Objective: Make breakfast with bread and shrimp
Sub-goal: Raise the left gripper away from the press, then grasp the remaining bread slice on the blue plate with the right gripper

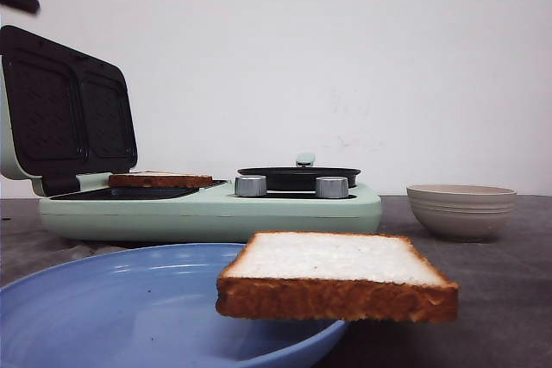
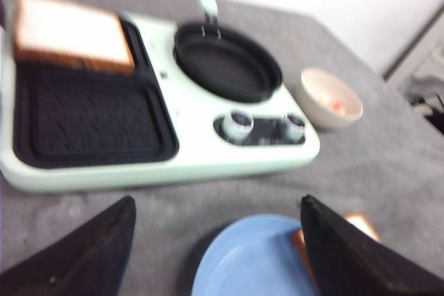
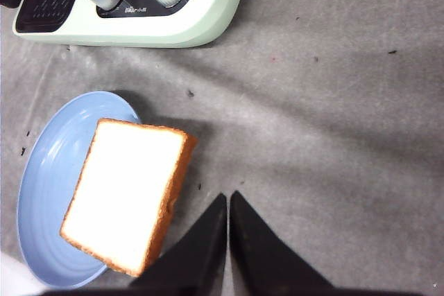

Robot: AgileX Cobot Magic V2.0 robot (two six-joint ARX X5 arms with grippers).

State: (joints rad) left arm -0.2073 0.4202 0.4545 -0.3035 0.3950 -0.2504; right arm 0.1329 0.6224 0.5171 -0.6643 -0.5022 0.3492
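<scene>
One slice of bread (image 1: 336, 275) lies tilted on the right rim of a blue plate (image 1: 129, 299) and overhangs it. A second bread slice (image 2: 69, 32) rests on the far grill plate of the mint-green breakfast maker (image 2: 208, 164). Small pinkish shrimp (image 2: 336, 105) show inside the beige bowl (image 1: 461, 209). My left gripper (image 2: 216, 200) hangs open above the table and the plate's near edge, with nothing between its fingers. My right gripper (image 3: 229, 195) is shut and empty above the grey table, just beside the bread (image 3: 125, 192) on the plate (image 3: 48, 192).
The breakfast maker's lid (image 1: 65, 114) stands open at the left. A black frying pan (image 1: 297, 177) sits on its right half behind two silver knobs (image 1: 250, 185). The near grill plate (image 2: 90, 119) is bare. Grey cloth (image 3: 333, 136) covers the table.
</scene>
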